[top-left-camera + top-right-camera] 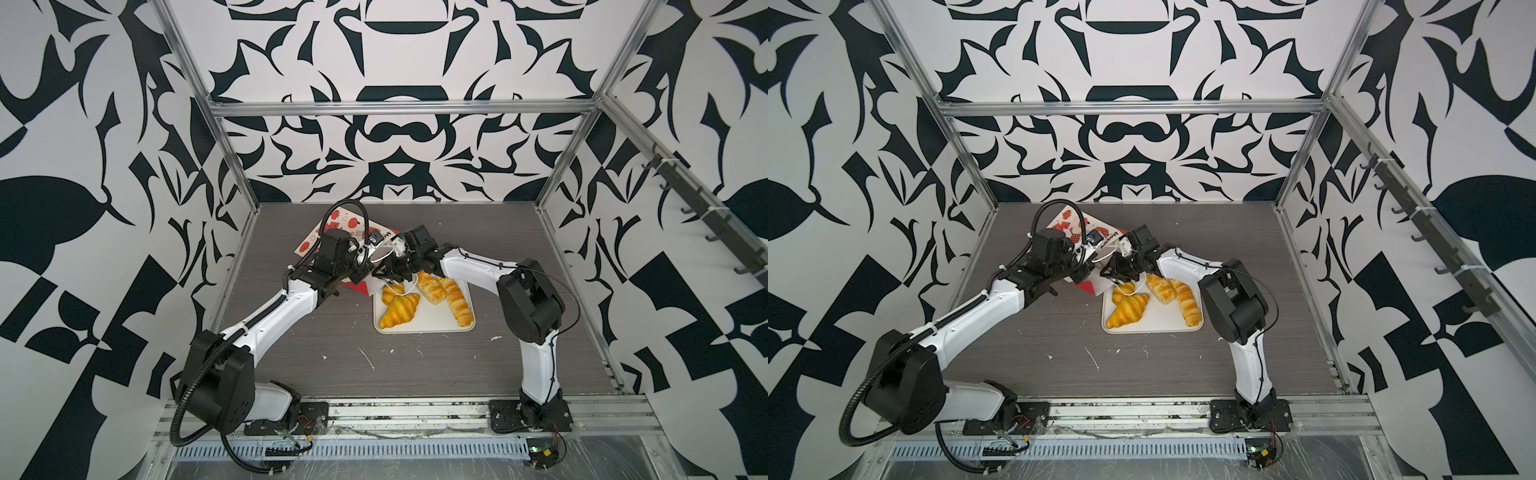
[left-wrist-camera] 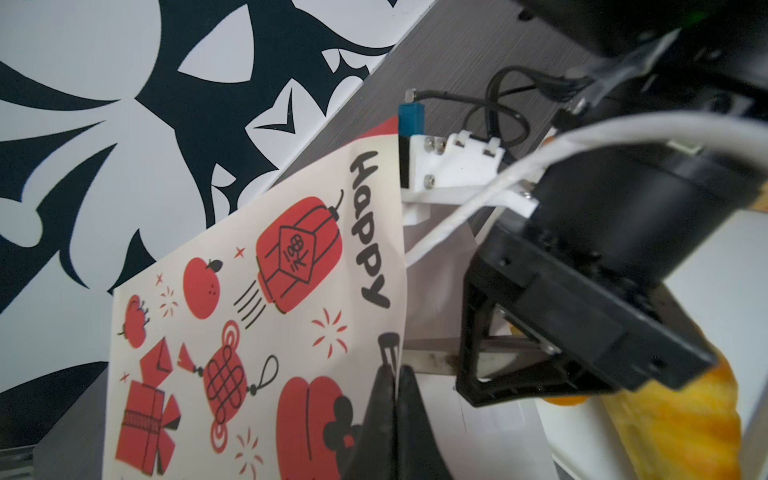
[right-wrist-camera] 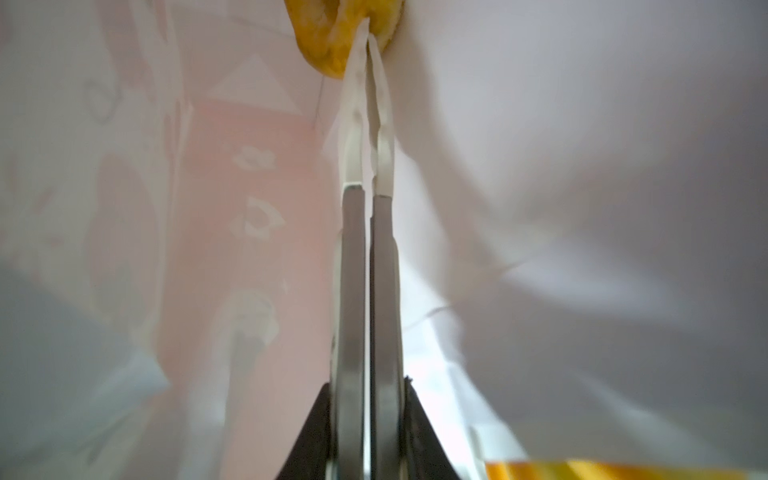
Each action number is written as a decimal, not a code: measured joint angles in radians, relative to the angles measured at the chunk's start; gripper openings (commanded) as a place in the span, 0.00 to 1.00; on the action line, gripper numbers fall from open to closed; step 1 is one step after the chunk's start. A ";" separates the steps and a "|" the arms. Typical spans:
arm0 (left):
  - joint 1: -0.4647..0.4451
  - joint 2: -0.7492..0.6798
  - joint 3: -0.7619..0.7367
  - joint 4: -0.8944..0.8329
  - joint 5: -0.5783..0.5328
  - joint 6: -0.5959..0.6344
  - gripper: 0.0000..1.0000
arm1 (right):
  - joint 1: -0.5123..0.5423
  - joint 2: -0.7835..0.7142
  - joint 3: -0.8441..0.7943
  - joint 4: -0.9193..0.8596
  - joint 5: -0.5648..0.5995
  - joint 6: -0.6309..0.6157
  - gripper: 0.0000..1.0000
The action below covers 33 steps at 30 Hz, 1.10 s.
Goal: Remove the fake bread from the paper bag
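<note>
My left gripper (image 2: 395, 374), closed, is pinching the rim of the paper bag (image 2: 249, 311); my right gripper (image 3: 368, 41), jaws shut inside the bag, is touching one fake bread (image 3: 328, 37) piece; four more are lying on the tray (image 1: 428, 322).

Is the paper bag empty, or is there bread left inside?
Not empty. The right wrist view, looking inside the paper bag, shows one yellow bread piece at its far end, at the shut fingertips of the right hand.

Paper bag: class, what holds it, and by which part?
The left gripper is shut on the paper bag, pinching the rim of its mouth. The right gripper, shut inside it, meets a yellow pastry; a grip cannot be told.
</note>
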 measured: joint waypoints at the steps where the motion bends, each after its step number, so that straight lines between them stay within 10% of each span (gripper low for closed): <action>1: 0.000 0.008 0.005 0.000 0.004 0.001 0.00 | 0.000 -0.019 -0.020 -0.002 0.004 0.000 0.00; 9: 0.002 0.060 0.032 -0.018 0.007 0.008 0.00 | -0.002 -0.117 -0.081 0.018 0.018 0.001 0.00; 17: 0.002 0.064 0.033 -0.039 0.021 0.009 0.00 | -0.015 -0.115 -0.086 0.035 0.006 0.003 0.29; 33: 0.003 0.068 0.065 -0.074 0.005 0.014 0.00 | -0.022 -0.050 -0.096 0.113 -0.029 0.056 0.36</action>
